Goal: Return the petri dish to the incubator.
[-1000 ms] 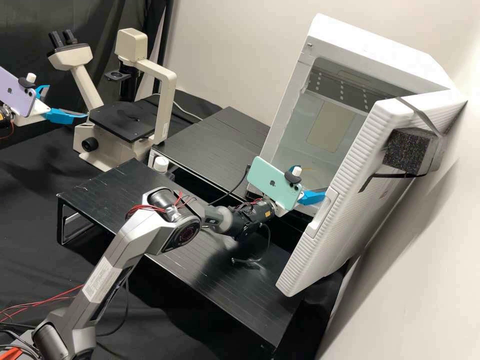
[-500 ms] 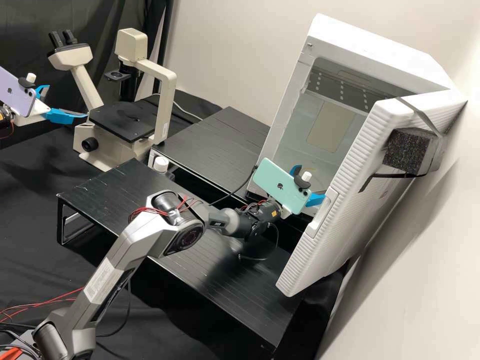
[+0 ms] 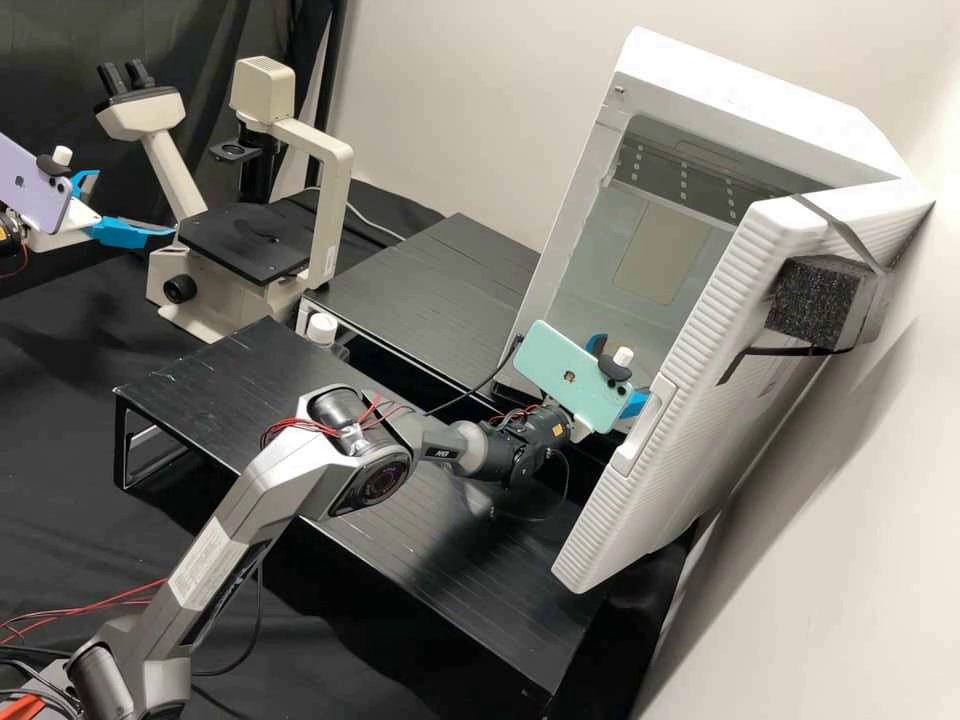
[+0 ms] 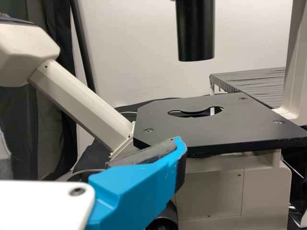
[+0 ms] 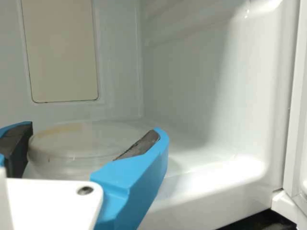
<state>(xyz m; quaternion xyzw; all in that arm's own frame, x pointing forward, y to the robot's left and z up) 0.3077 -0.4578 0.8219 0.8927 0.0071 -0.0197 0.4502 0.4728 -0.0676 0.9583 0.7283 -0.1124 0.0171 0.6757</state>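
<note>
Standing open in the high view with a ridged door (image 3: 610, 510) swung outward: the white incubator (image 3: 740, 95). Passing over a low black tabletop (image 3: 470, 570) with the right arm (image 3: 265, 480), bent at the joint and pointing into the chamber close by that door. Resting well apart on the other side: an inverted microscope (image 3: 245, 245). Keeping the left hand (image 3: 135, 203) beside it, released, with fingers spread and nothing between them.

Holding the right hand (image 5: 95, 130) inside the chamber, apparently clenched about the sides of a clear petri dish (image 5: 72, 148), with a dark pad at either side. Keeping the dish roughly level just over or on the chamber floor (image 5: 206, 175); not being able to tell which.

Nearing the set-down, by the look of it, and running the main risk there. Letting go too high, for instance, and dropping the dish askew; or pressing down too far and cracking it against the floor. Pinching too near the top, perhaps, and parting lid from base while opening. Freeing one pad before the other, next, and dragging or tipping the dish through clinging rubber. Backing out at a slant, lastly, and knocking the door handle (image 3: 648, 425) with the phone (image 3: 572, 375) mounted on the wrist, or catching the dish with a fingertip.
</note>
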